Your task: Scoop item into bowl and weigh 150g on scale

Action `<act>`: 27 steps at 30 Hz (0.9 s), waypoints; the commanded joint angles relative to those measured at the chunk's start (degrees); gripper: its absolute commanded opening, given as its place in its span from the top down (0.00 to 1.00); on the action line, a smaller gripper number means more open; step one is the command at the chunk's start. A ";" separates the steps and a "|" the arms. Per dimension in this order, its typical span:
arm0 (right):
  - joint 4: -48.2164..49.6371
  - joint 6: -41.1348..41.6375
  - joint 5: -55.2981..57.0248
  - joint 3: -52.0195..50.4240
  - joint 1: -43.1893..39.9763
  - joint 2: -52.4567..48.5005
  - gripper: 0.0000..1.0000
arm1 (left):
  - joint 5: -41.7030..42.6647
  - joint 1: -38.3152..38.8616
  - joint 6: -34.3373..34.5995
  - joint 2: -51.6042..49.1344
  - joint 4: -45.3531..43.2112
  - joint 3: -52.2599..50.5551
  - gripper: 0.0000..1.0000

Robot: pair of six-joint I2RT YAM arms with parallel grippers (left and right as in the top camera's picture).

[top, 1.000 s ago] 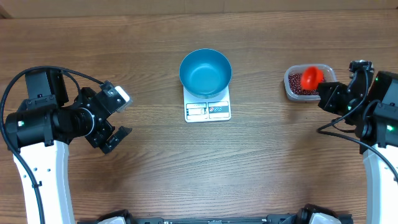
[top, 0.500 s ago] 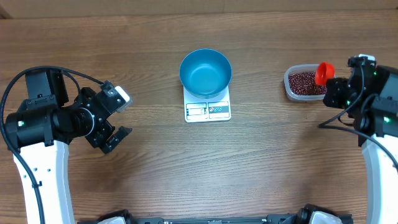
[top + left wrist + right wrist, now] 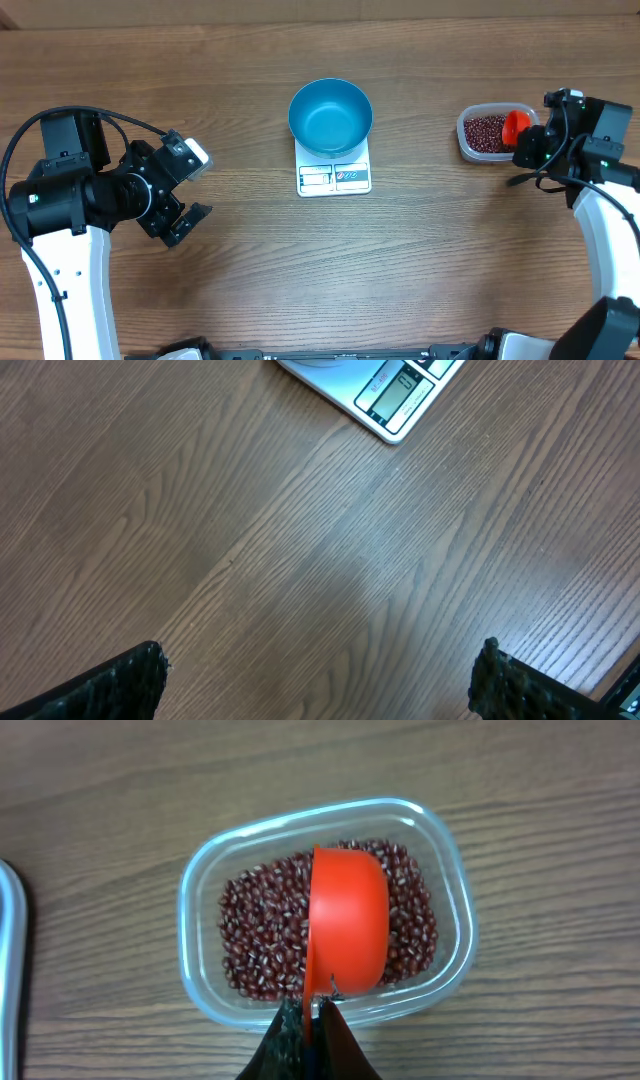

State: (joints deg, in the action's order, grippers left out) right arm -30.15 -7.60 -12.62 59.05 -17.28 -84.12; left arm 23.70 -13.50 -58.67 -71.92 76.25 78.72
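One smooth blue round bowl on one flat white scale. One clear tub, tiny maroon beans. Right claw clamped on red scoop; left claw apart.

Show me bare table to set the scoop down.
Bare table: between scale and tub; between left gripper and scale; the strip in front of the scale. Crowded over the tub, where the right gripper holds the scoop.

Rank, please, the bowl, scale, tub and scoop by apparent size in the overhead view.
1. blue bowl
2. scale and clear tub look alike; the bowl hides part of the scale
3. red scoop
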 commanded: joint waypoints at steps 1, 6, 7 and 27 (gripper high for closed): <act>0.31 -0.61 0.61 1.03 -0.37 -1.49 0.96 | -0.59 0.00 -1.99 -0.09 0.00 0.13 0.00; 0.15 -0.61 0.61 1.03 -0.37 -2.05 0.96 | -0.59 0.00 -1.99 -0.09 -0.02 0.13 0.00; 0.13 -0.59 0.59 1.03 -0.37 -2.05 0.96 | -0.59 0.00 -1.99 -0.09 -0.02 0.13 0.00; -1.22 0.31 0.55 1.03 -0.37 -2.05 0.96 | -0.59 0.00 -1.99 -0.09 -0.02 0.13 0.00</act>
State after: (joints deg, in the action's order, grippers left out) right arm -31.27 -7.53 -12.43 59.05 -17.28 -86.24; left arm 23.70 -13.50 -58.67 -71.92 76.25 78.72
